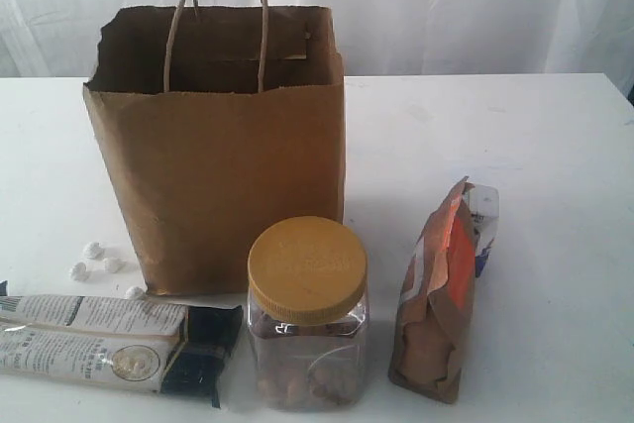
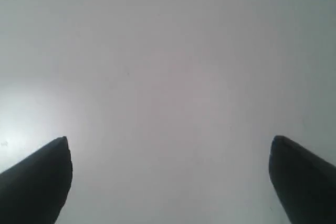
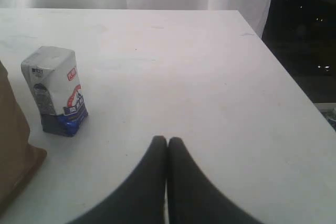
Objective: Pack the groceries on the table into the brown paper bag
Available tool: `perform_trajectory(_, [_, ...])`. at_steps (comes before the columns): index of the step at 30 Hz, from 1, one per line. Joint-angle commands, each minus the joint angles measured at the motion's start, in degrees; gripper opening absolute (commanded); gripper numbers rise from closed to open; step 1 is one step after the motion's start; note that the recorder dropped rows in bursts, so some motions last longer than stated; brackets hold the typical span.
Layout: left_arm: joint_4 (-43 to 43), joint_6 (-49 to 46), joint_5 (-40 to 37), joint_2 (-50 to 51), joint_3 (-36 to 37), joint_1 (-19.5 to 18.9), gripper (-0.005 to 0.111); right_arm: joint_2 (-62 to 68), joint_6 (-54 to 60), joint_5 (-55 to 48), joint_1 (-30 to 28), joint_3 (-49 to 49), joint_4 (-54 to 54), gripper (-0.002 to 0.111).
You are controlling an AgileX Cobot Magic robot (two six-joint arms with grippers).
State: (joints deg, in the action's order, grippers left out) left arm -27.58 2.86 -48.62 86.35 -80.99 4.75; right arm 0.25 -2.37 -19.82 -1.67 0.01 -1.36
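Observation:
The brown paper bag (image 1: 223, 146) stands upright and open on the white table (image 1: 515, 146). In front of it stand the clear jar with a yellow lid (image 1: 307, 314) and the brown-orange pouch (image 1: 436, 299). The long white-black twin packet (image 1: 114, 342) lies at the front left. A small white-blue carton (image 3: 56, 90) stands behind the pouch, whose brown side (image 3: 13, 156) shows in the right wrist view. My left gripper (image 2: 169, 142) is open over bare table, holding nothing. My right gripper (image 3: 167, 140) is shut and empty, away from the carton. Neither arm shows in the exterior view.
Several small white pellets (image 1: 99, 263) lie on the table left of the bag. The table's edge (image 3: 273, 56) runs near the right gripper, with dark space beyond. A white curtain (image 1: 446, 7) hangs behind the table.

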Motion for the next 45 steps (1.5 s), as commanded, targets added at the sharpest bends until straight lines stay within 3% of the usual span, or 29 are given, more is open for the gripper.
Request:
perform_trajectory(1, [0.32,5.76,-1.86,1.51,9.58,-0.01,0.105,-0.25,-0.04,0.20,-0.47,-0.01,-0.26,0.000])
perform_trajectory(6, [0.22,8.33,2.15,3.84,21.95,-0.01,0.103,-0.25,-0.04,0.20,-0.47,-0.01,-0.26,0.000])
perform_trajectory(8, [0.22,9.77,4.10,4.07,25.87,-0.01,0.088,-0.25,-0.04,0.20,-0.47,-0.01,-0.26,0.000])
perform_trajectory(9, [0.22,10.81,4.00,4.07,27.10,-0.01,0.065,-0.25,-0.04,0.20,-0.47,-0.01,-0.26,0.000])
perform_trajectory(10, [0.22,10.81,3.45,4.07,27.57,-0.01,0.051,-0.25,-0.04,0.20,-0.47,-0.01,-0.26,0.000])
perform_trajectory(11, [0.22,10.69,2.44,4.07,27.95,-0.01,0.018,-0.25,-0.04,0.20,-0.47,-0.01,-0.26,0.000])
perform_trajectory(12, [0.22,10.69,1.81,4.07,27.97,-0.01,0.001,-0.25,-0.04,0.20,-0.47,-0.01,-0.26,0.000])
perform_trajectory(17, [0.45,11.53,3.14,1.92,31.15,-0.01,0.001,-0.25,-0.04,0.20,-0.47,-0.01,-0.26,0.000])
perform_trajectory(21, [-0.24,16.63,10.13,-1.98,37.37,-0.01,0.000,-0.25,-0.04,0.20,-0.47,-0.01,-0.26,0.000])
perform_trajectory(25, [-6.36,32.36,22.44,-8.92,48.36,-0.01,0.000,-0.25,-0.04,0.20,-0.47,-0.01,-0.26,0.000])
perform_trajectory(28, [-20.92,51.96,34.56,-17.84,57.57,-0.01,0.000,-0.25,-0.04,0.20,-0.47,-0.01,-0.26,0.000])
perform_trajectory(31, [-28.77,57.51,41.89,-26.42,60.53,-0.01,0.000,-0.25,-0.04,0.20,-0.47,-0.01,-0.26,0.000])
perform_trajectory(34, [-28.88,56.63,41.93,-36.93,60.27,-0.01,0.000,-0.25,-0.04,0.20,-0.47,-0.01,-0.26,0.000])
perform_trajectory(38, [-37.93,53.86,29.00,-51.97,55.31,-0.01,0.000,-0.25,-1.36,0.20,-0.47,-0.01,-0.26,0.000])
perform_trajectory(40, [-42.03,46.66,21.10,-56.73,53.32,-0.01,0.000,-0.25,-1.36,0.20,-0.47,-0.01,-0.26,0.000])
perform_trajectory(43, [-33.14,39.52,16.75,-60.99,53.36,-0.01,0.000,-0.25,-1.36,0.20,-0.47,-0.01,-0.26,0.000])
perform_trajectory(45, [-22.12,37.15,21.73,-63.39,54.22,-0.01,0.000,-0.25,-1.36,0.20,-0.47,-0.01,-0.26,0.000])
